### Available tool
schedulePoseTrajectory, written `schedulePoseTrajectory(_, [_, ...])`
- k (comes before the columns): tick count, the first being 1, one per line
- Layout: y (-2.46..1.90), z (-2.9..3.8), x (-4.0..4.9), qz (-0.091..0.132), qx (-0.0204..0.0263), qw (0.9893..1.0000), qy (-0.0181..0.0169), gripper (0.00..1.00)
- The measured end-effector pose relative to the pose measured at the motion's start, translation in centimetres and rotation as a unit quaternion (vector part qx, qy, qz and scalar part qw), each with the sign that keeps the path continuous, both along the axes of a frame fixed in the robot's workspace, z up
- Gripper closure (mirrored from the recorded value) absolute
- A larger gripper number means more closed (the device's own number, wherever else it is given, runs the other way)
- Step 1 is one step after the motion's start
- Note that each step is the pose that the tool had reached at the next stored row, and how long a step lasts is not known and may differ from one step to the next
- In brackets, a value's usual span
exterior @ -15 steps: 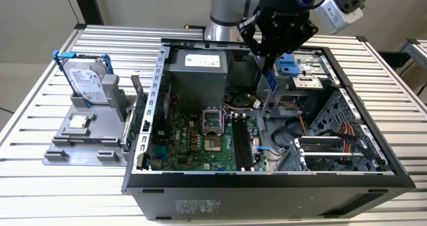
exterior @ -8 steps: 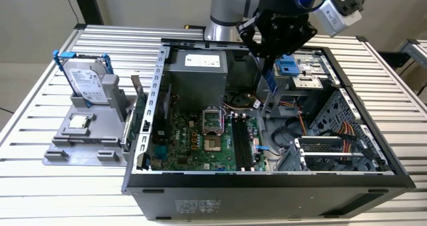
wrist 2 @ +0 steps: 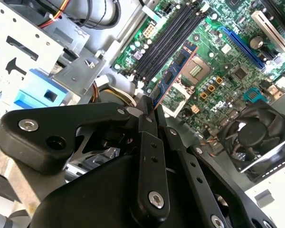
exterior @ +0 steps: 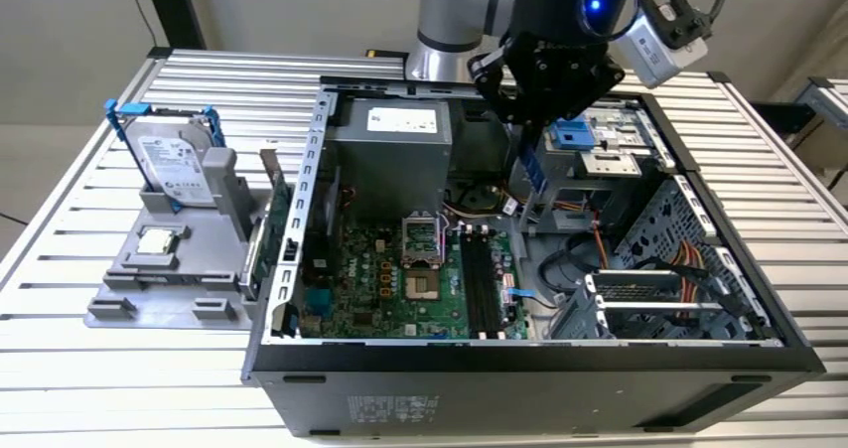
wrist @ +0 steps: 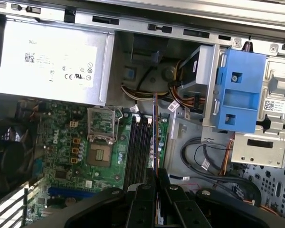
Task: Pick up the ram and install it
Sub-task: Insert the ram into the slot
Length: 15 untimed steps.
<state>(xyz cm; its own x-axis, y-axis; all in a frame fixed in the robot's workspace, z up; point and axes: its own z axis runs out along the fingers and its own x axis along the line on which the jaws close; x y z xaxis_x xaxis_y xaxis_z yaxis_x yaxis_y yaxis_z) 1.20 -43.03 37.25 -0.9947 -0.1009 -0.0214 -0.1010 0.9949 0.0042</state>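
- Computer case (exterior: 530, 388): one, lying on its side on the slatted worktop (exterior: 79, 388) with its side panel off.
- Inside the case there are one green motherboard (exterior: 384, 279), one grey power supply (exterior: 391, 145) at the far end and several bundles of coloured cables (exterior: 682, 279).
- Memory slots (exterior: 480, 284): four black slots, side by side on the motherboard inside the case.
- Hand (exterior: 526, 120): one, black, poised above the open case, its fingers clamped on the upper end of the ram (exterior: 531, 175).
- Ram: one bluish stick, hanging upright from the hand over the case interior. It is above the far end of the memory slots and not yet seated in any slot.
- Grey fixture (exterior: 119, 304): one, on the worktop outside the case, on the exterior view's left. It holds one hard drive (exterior: 173, 160) upright in a blue frame and one square processor chip (exterior: 159, 240) lying flat.
- Second wrist view: the ram (wrist 2: 175, 71) presents its broad face, projecting from the hand (wrist 2: 149, 108) towards the slots (wrist 2: 166, 40). One black fan (wrist 2: 256, 135) sits inside the case.
- First wrist view: the ram (wrist: 155, 123) appears edge-on as a thin line rising from the hand (wrist: 156, 179) beside the slots (wrist: 138, 147). One blue latch (wrist: 240, 90) sits on the case's drive bay.
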Motion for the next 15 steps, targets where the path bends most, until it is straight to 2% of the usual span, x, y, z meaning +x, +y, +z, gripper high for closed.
schedulePoseTrajectory(9, [0.0, -1.0, 0.11, -0.004, -0.0005, 1.0, 0.0, 1.0])
schedulePoseTrajectory(15, [-0.07, -1.39, 0.92, -0.004, -0.0006, 1.0, 0.0018, 1.0])
